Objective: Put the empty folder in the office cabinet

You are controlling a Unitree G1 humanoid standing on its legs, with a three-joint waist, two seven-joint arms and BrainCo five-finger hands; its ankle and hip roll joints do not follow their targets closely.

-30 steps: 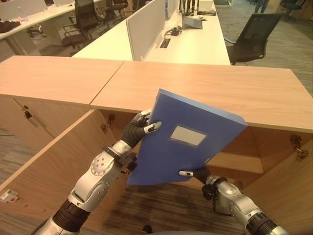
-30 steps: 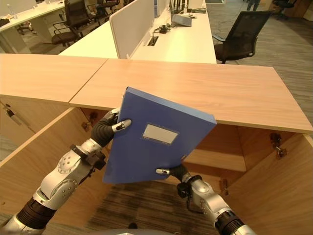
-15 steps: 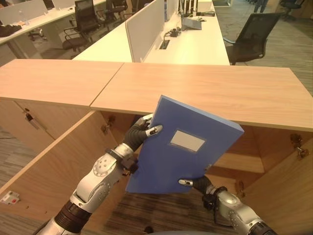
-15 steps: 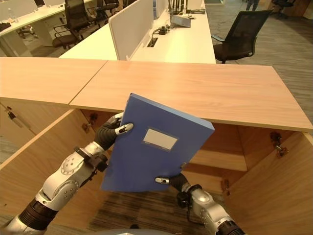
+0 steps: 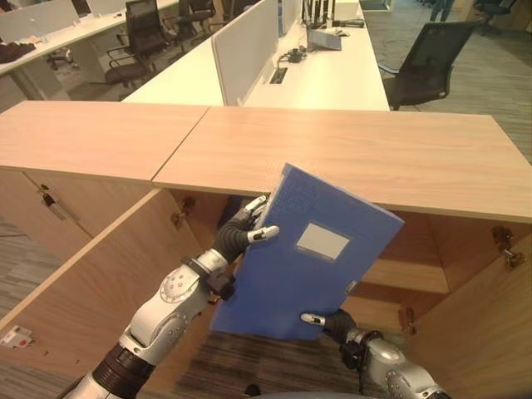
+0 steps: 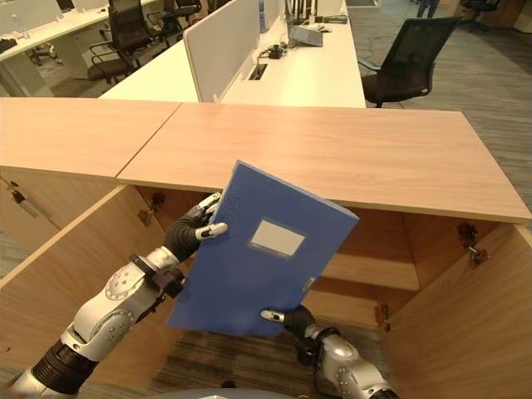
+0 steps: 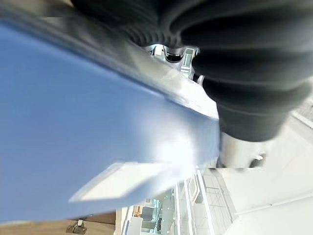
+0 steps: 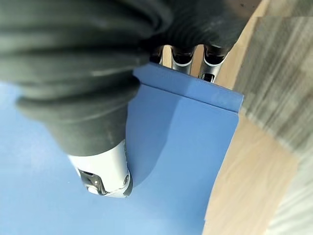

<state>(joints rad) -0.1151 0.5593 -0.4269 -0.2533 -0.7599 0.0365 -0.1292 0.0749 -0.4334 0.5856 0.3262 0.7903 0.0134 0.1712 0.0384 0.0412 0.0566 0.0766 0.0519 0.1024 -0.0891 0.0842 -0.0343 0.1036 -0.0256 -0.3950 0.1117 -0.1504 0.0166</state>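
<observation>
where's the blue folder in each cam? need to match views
Left eye view: blue folder at centre, tilted, in front of the open cabinet.
Right eye view: folder at centre, a little further left.
Left wrist view: its blue face beside the left hand.
Right wrist view: its face and one corner, under the right hand.
Shared landmark: the pale label on its face, also in the left wrist view.

Even, warm indoor light falls from above on the wooden cabinet top (image 5: 349, 154), which shows a soft sheen and no hard glare. The open cabinet interior (image 5: 416, 274) sits in shade. The head views are crisp (slight bowing at the edges). Both wrist views are blurred at close range, with a pale highlight across the blue folder (image 7: 98, 132) in the left one only.
</observation>
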